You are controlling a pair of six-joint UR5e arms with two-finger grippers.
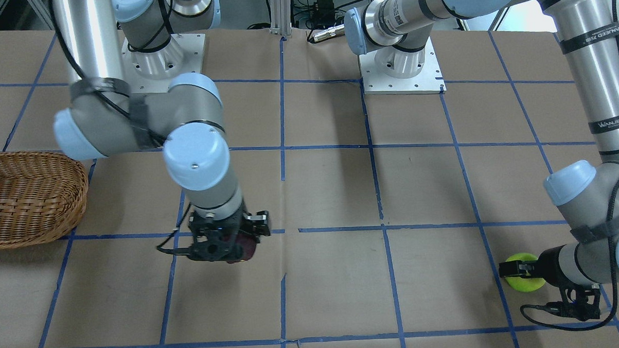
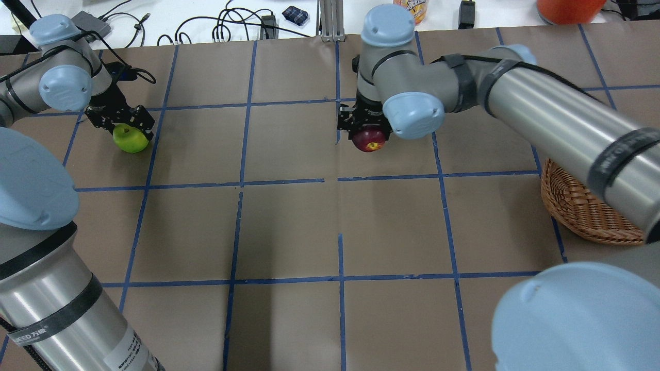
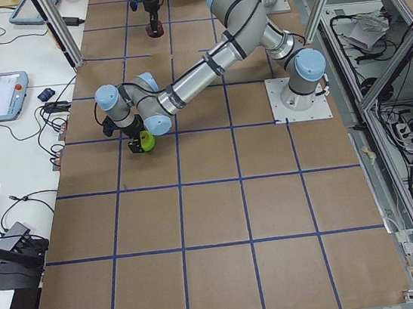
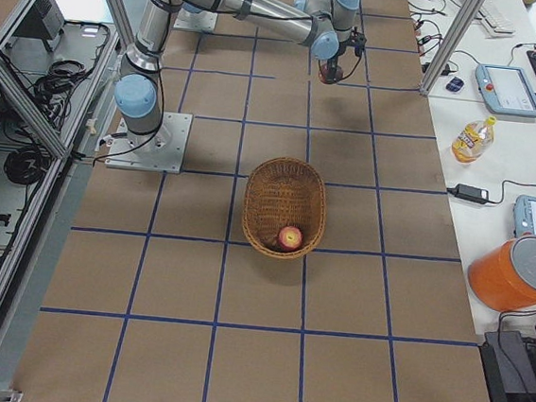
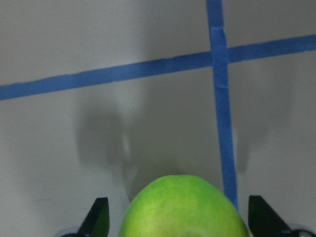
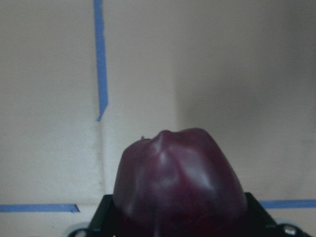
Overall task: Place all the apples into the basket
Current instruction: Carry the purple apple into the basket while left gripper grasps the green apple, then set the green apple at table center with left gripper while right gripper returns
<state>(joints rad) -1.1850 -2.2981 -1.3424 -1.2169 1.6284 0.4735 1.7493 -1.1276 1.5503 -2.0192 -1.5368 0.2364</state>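
Note:
My right gripper [image 1: 236, 247] is shut on the dark purple-maroon apple [image 6: 180, 185] and holds it a little above the table; the apple also shows in the overhead view [image 2: 370, 140]. My left gripper [image 2: 124, 125] is down over the yellow-green apple [image 5: 183, 210], which rests on the table [image 1: 524, 273]. Its fingers [image 5: 98, 215] stand either side of the apple with a thin gap showing. The red apple with yellowish streaks [image 4: 290, 238] lies in the wicker basket [image 4: 287, 179], which is on my right [image 2: 577, 211].
Brown paper with a blue tape grid [image 2: 289, 180] covers the table. A bottle [image 4: 471, 138], an orange bucket [image 4: 519, 273] and tablets lie on the white side bench beyond the table. Both arm bases [image 1: 401, 68] stand at my side.

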